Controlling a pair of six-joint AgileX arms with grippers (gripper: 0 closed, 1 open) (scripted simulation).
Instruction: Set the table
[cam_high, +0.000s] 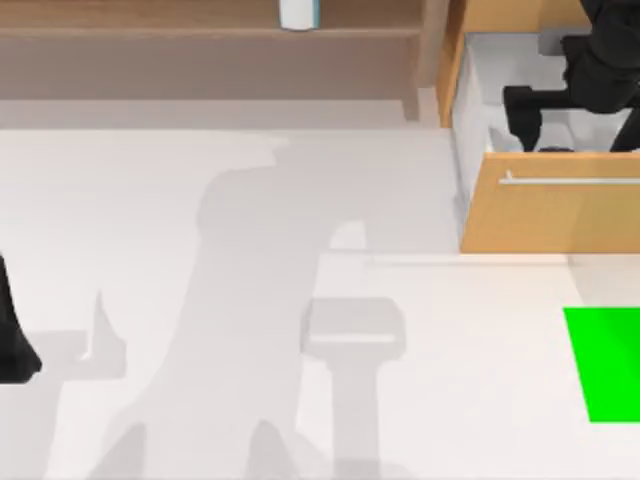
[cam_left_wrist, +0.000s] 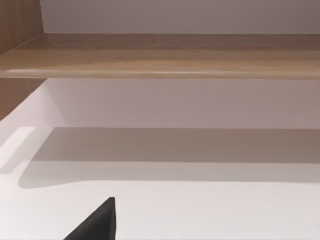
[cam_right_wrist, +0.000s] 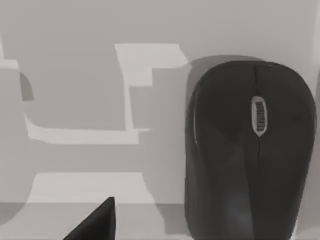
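The white table (cam_high: 200, 170) carries a bright green patch (cam_high: 605, 365) at its right edge. My right gripper (cam_high: 525, 118) reaches down into the open drawer (cam_high: 550, 215) of the light-wood cabinet at the back right. In the right wrist view a black computer mouse (cam_right_wrist: 250, 150) lies on the drawer's grey floor, close below the gripper and apart from it. My left arm (cam_high: 12, 335) is parked at the table's far left edge.
A brown wooden shelf (cam_high: 200, 40) runs along the back, with a white and blue container (cam_high: 298, 13) on it. The drawer front has a metal bar handle (cam_high: 570, 181) and juts out over the table. The left wrist view faces the shelf board (cam_left_wrist: 160, 55).
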